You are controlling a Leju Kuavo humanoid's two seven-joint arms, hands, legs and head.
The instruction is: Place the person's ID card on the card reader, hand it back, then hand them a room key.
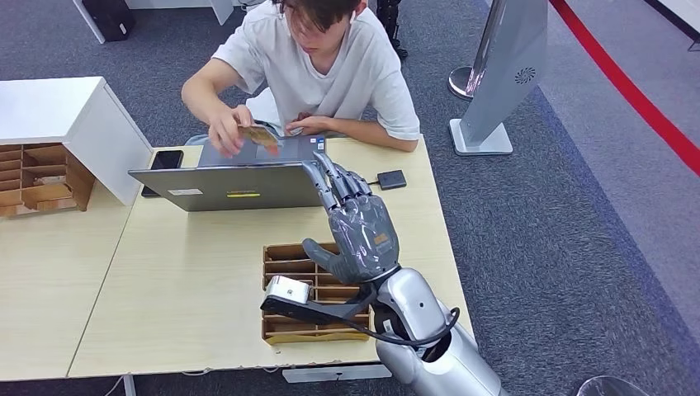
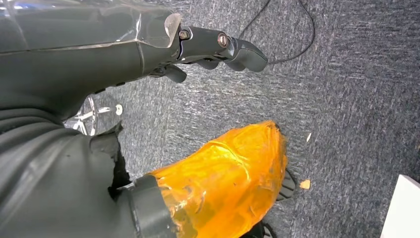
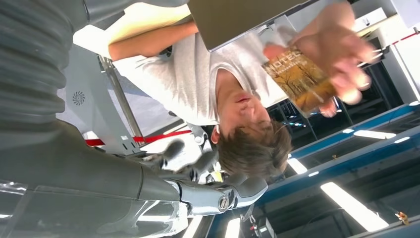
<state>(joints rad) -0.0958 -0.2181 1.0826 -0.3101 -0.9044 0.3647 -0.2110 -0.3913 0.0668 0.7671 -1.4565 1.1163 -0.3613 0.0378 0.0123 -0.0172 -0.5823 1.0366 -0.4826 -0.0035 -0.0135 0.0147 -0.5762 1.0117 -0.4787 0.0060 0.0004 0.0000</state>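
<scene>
right robot hand: the right robot hand [image 1: 357,227] is raised over the surface [image 1: 190,289], just in front of the laptop [image 1: 235,183], fingers spread and stretched toward the person [image 1: 318,62]; it holds nothing; the right wrist view shows its fingers [image 3: 198,163] apart and bare
left robot hand: the left robot hand [image 2: 208,47] hangs above grey carpet [image 2: 346,89]; its fingers are apart
card: the gold-brown card [image 1: 259,135] is in the person's hand [image 1: 229,128], above the far side of the laptop; apart from the robot hand; the right wrist view shows the card [image 3: 297,79] pinched in that hand
card reader: the small dark card reader [image 1: 391,179] lies on the surface, right of the laptop
wooden tray: a compartmented wooden tray [image 1: 285,264] sits in front of the laptop, under the right wrist
phone: a dark phone [image 1: 163,163] lies left of the laptop
</scene>
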